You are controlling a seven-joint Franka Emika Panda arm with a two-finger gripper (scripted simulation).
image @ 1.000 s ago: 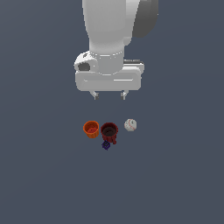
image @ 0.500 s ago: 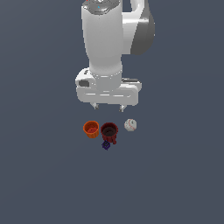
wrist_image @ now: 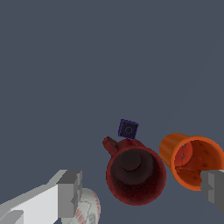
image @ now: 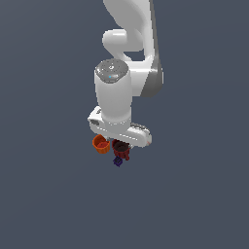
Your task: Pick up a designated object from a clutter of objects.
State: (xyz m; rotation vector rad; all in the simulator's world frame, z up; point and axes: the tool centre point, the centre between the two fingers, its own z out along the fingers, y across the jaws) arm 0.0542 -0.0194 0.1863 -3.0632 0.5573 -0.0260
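One mug [wrist_image: 136, 175] beside purple cube [wrist_image: 128, 129]

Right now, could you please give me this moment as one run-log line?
phase: approach | gripper: open, empty, above dark red mug | target purple block: untouched, beside mug | orange cup: upright

Arm descends since earlier frames: gripper [image: 127, 146] now sits low over the clutter, its body hiding the white ball in the exterior view and overlapping the dark red mug [image: 121, 149].
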